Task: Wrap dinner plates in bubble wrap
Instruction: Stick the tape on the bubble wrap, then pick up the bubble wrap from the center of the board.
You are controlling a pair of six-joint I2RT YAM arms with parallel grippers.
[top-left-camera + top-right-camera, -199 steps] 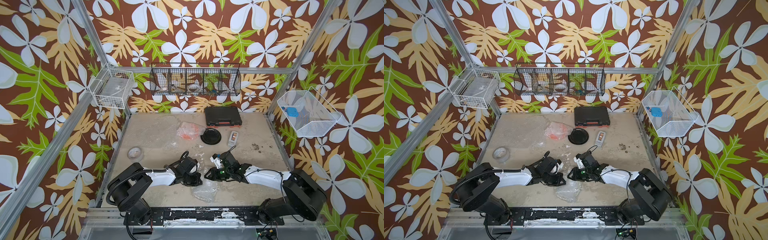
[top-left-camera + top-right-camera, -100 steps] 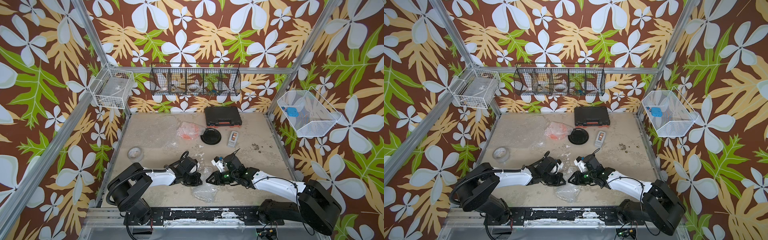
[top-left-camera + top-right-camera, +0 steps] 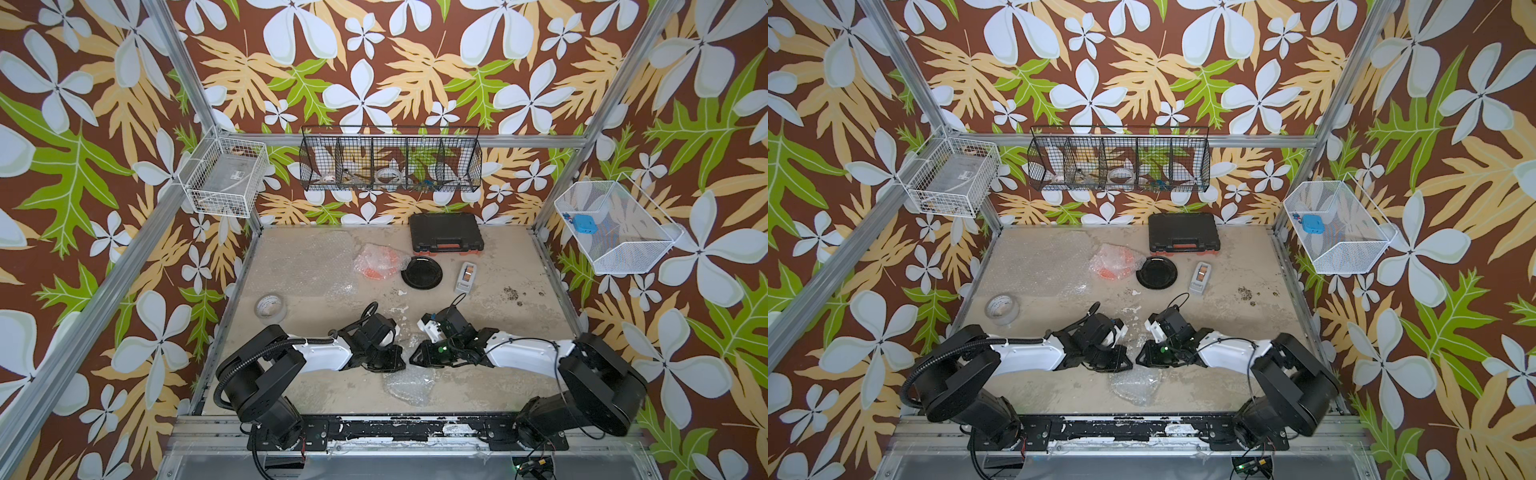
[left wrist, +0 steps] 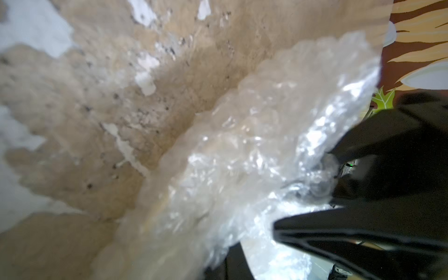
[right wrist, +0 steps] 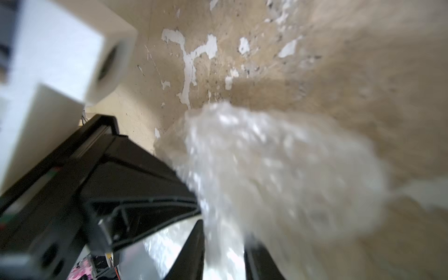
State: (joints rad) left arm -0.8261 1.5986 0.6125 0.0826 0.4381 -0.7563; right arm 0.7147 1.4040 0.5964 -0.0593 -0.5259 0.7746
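jaws on left gripper [image 4: 329, 174] fully shut, pinching a bunched fold of bubble wrap [image 4: 242, 157]. right gripper [image 5: 223, 230] jaws part open with wrap between them (clamped or not, can't tell). wrap lies front centre of table [image 3: 498, 374], between both arms. it's light, floppy and slippery: grab bunched edges, not flat film. black plate [image 3: 422, 272] bare, touching half-wrapped orange plate [image 3: 376, 264] further back. front edge close, open room to the right.

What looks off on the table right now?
The orange plate at the back sits in loose, crumpled bubble wrap, orange showing through. The black plate beside it is bare. The table is flaking white.
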